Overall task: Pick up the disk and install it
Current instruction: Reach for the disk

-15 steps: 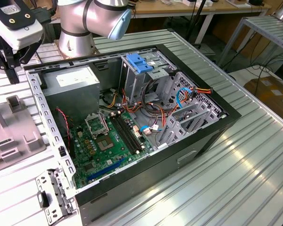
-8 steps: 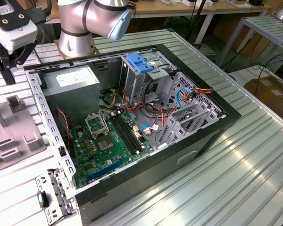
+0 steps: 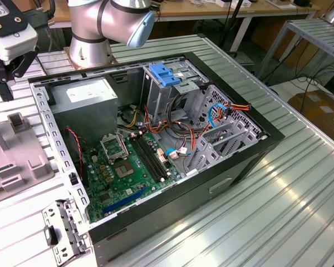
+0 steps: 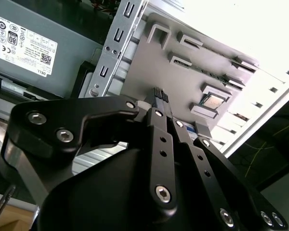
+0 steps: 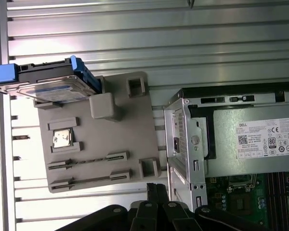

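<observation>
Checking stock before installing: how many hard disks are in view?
1. The disk lies at the edge of the grey fixture plate, outside the computer case. Others may be hidden inside it.

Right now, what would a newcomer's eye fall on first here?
The open computer case, motherboard and cables bared, lies mid-table in the exterior view. In the first wrist view the blue-framed disk sits at one end of a grey fixture plate beside the case, the shut gripper near the plate's edge.

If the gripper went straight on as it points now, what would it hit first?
Probably the grey fixture plate, near its edge beside the computer case, though depth is unclear. The gripper has its jaws shut; the disk lies at the plate's other end, off that line.
</observation>
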